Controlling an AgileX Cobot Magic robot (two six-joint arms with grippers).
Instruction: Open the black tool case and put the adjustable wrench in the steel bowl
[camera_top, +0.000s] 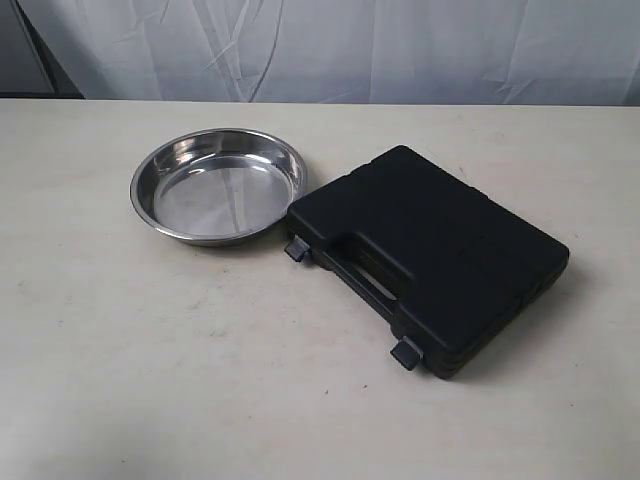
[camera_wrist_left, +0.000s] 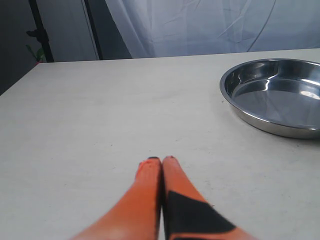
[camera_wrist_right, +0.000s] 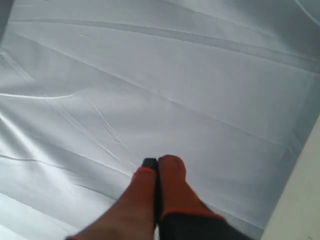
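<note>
The black tool case lies closed and flat on the table, turned at an angle, its slot handle and two grey-blue latches facing the front. The steel bowl sits just left of it, empty and almost touching one corner; the left wrist view shows the steel bowl too. The adjustable wrench is hidden. My left gripper is shut with nothing in it, raised over bare table well short of the bowl. My right gripper is shut and empty, pointing at the white curtain. Neither gripper shows in the exterior view.
A white curtain hangs behind the table's far edge. Bare cream tabletop spreads in front of and to the left of the bowl and case. A dark stand rises beyond the table's corner in the left wrist view.
</note>
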